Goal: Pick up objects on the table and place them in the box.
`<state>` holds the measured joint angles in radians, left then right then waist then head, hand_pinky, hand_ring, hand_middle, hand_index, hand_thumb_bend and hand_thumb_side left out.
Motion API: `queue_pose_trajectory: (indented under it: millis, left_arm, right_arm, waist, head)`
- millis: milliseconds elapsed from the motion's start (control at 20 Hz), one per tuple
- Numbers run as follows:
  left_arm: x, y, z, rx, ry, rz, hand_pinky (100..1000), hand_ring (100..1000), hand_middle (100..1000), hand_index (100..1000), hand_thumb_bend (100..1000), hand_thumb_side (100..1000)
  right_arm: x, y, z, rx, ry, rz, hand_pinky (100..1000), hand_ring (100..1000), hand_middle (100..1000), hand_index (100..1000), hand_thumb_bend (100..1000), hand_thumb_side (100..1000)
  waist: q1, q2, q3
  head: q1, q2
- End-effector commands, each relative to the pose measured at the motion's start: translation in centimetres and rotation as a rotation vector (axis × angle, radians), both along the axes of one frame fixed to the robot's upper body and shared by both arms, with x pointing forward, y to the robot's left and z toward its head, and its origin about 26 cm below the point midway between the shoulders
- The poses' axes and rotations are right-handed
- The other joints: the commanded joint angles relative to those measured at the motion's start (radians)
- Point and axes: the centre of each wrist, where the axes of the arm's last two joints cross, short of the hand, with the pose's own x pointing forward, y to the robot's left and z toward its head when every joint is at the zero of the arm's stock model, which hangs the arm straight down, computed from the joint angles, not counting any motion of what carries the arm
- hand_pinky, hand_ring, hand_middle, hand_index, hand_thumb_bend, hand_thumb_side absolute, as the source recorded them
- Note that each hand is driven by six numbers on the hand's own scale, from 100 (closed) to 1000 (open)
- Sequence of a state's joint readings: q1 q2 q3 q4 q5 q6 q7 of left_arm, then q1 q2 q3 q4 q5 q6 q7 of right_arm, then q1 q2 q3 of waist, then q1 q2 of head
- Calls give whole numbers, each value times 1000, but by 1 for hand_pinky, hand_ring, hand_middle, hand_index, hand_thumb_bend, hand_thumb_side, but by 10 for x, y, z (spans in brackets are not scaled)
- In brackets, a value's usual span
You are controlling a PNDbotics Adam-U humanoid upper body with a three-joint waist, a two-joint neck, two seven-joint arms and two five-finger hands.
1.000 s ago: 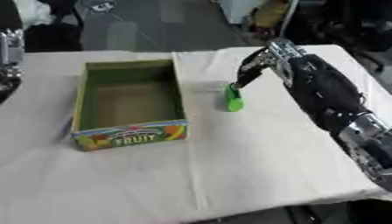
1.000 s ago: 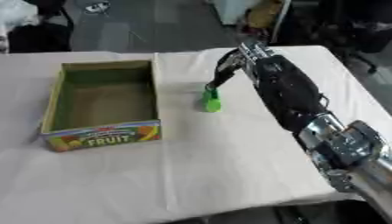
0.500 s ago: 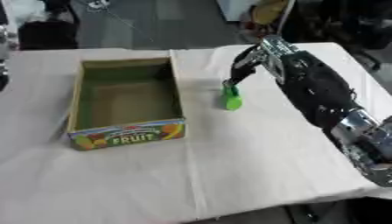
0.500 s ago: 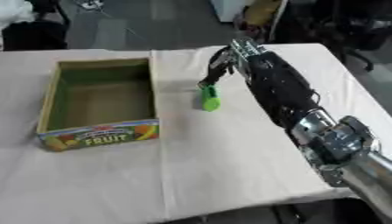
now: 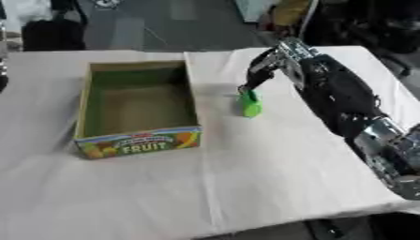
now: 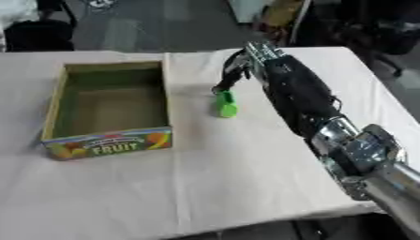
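1. Box [image 5: 138, 108]: open cardboard fruit box w/ "FRUIT" on its near wall, sat on the white-clothed table [image 5: 271, 178]. Green-ish inside, nothing visible in it.
2. Green object [image 5: 250, 105]: small, bright green, lying on its side on the cloth, to the right of the box, near but apart from its right wall, approx level w/ the box's middle. Couldn't make out what it was, just a stubby green shape.
3. Right hand [image 5: 271, 65]: came in from the right of the box, black arm stretching back toward the near right corner of the table. Fingers [image 6: 228, 79] pointed down at the top of the green object, curled a bit, tips right at or touching its far end. Looked like a pinch on the top of it, but whether the tips had really closed on it I couldn't tell.
4. Green object's side appeared to be on the cloth, not lifted.
5. Left hand: only a sliver of dark arm at the far left of the box; hand itself not seen.
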<state>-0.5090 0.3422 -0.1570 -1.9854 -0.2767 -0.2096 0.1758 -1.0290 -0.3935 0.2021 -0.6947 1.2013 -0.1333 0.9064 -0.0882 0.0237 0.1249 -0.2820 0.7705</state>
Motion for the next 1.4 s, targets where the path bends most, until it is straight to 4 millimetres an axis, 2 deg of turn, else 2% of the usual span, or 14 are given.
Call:
queue_pose_trajectory:
  millis: [50,550,950,1100,1150,1200,1250,1400]
  left_arm:
    - [-2,-1,8,-3,-34,-10,681,679,859,886,362,561]
    - [-2,0,8,1,-32,-6,680,678,859,886,360,563]
    - [-3,1,7,2,-29,-3,681,678,859,886,360,562]
    - [-3,2,6,3,-26,0,681,678,859,886,360,562]
    - [-3,2,6,4,-25,1,681,678,859,886,360,563]
    - [-3,2,6,5,-23,3,681,678,859,886,360,563]
    - [-3,3,5,5,-21,5,681,678,858,885,360,562]
    - [-3,5,3,9,-16,15,680,677,858,885,359,563]
  right_arm:
    - [1,-2,9,-9,-20,-6,802,918,828,844,174,1000]
    - [-1,-5,-9,-36,2,-10,800,921,852,978,214,1000]
    - [-3,-7,-21,-51,26,1,795,923,877,1000,284,1000]
    - [-5,-11,-26,-51,34,6,807,927,895,1000,276,1000]
    - [-6,-14,-26,-45,25,19,829,952,932,1000,277,1000]
    - [-8,-18,-27,-34,10,41,829,952,932,1000,277,1000]
    - [-10,-20,-25,-14,-13,89,890,976,964,1000,277,1000]
    - [-19,-34,-20,85,-128,287,940,980,981,1000,301,1000]
  waist:
    - [4,-7,-1]
    - [6,-5,-6]
    - [7,-8,-10]
    - [7,-11,-13]
    - [7,-12,-14]
    - [7,-14,-15]
    - [6,-16,-17]
    - [6,-20,-23]
  head:
    - [-7,-1]
    - [-3,-1]
    - [-3,-1]
    - [0,-1]
    - [1,-1]
    - [3,-1]
    - [7,-1]
    - [23,-1]
